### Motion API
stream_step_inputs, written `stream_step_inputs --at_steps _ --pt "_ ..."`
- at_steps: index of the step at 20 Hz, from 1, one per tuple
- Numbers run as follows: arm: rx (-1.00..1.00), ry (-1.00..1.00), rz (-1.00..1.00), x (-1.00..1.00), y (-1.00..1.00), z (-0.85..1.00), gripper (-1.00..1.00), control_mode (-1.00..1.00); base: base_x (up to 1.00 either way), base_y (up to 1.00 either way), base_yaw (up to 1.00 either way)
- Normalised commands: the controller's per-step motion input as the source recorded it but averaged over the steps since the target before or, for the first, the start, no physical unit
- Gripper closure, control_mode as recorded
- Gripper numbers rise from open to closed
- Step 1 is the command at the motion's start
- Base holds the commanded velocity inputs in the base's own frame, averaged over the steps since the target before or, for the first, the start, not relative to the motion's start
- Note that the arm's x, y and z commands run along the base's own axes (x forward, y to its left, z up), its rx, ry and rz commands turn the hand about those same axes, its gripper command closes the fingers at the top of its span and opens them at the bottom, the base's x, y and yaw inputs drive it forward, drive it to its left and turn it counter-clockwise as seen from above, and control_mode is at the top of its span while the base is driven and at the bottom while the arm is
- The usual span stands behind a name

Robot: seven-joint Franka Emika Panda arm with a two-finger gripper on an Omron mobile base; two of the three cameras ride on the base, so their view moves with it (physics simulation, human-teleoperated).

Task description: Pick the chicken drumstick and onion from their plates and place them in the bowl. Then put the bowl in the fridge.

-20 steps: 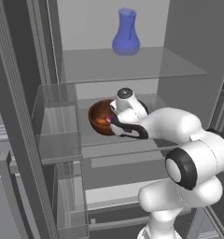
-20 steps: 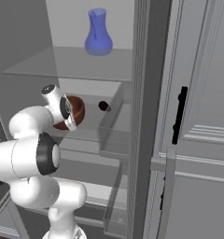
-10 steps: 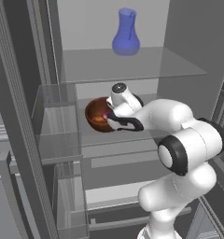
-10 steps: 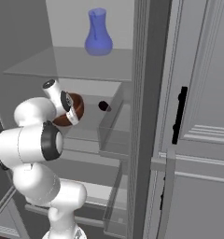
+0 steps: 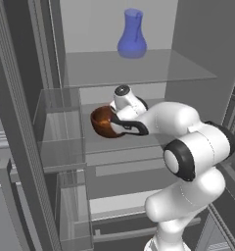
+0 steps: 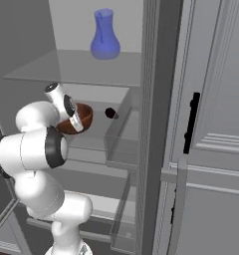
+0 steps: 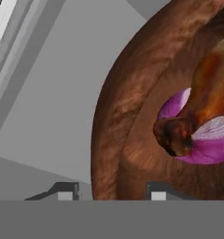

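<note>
1. Left base view: the white arm with dark joints reaches into the fridge (image 5: 21,147), a dark grey cabinet with a pale grey interior and clear glass shelves. The gripper (image 5: 111,128) is at the near rim of the bowl (image 5: 104,121), a deep, round, glossy reddish-brown vessel with a wood-like look. The bowl is over the middle glass shelf (image 5: 119,142), beside a clear box-shaped bin (image 5: 60,127) on its left. A blue vase (image 5: 132,35), narrow-necked and bulbous, matte, stands on the upper shelf.

2. Right base view: the bowl (image 6: 80,117) shows past the white hand, at middle-shelf level. A small dark knob-like object (image 6: 110,113) lies to its right, apart from it. The blue vase (image 6: 104,36) stands above. The fridge's dark upright edge (image 6: 154,124) runs down the centre; a pale panelled door with a black handle (image 6: 191,122) is to the right.

3. Hand view: the bowl wall (image 7: 128,107) passes between the two dark finger tips, one outside, one inside: the gripper (image 7: 109,192) is open around the rim. Streaky brown grain. Inside lie the chicken drumstick (image 7: 205,88), glossy orange-brown with a dark knobby end, and the onion (image 7: 207,144), pink-purple with pale striations, touching it.
</note>
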Motion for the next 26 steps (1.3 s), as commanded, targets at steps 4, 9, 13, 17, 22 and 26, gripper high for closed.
stream_step_inputs --at_steps 4,9,13,17,22,26 --pt "0.00 0.00 0.00 -0.19 0.00 -0.03 -1.00 -1.00 0.00 0.00 0.00" --pt "0.00 -0.01 0.01 -0.06 0.00 0.00 -1.00 -1.00 0.00 0.00 0.00" --pt "0.00 -0.03 0.05 -0.22 0.00 0.01 -1.00 -1.00 0.00 0.00 0.00" --pt "0.00 -0.10 0.07 -0.40 0.04 0.00 -1.00 -1.00 0.00 0.00 0.00" --pt "0.00 -0.14 0.06 -0.44 0.02 0.08 -1.00 -1.00 0.00 0.00 0.00" --pt "0.00 -0.01 0.02 -0.69 0.00 0.52 -1.00 -1.00 0.00 0.00 0.00"
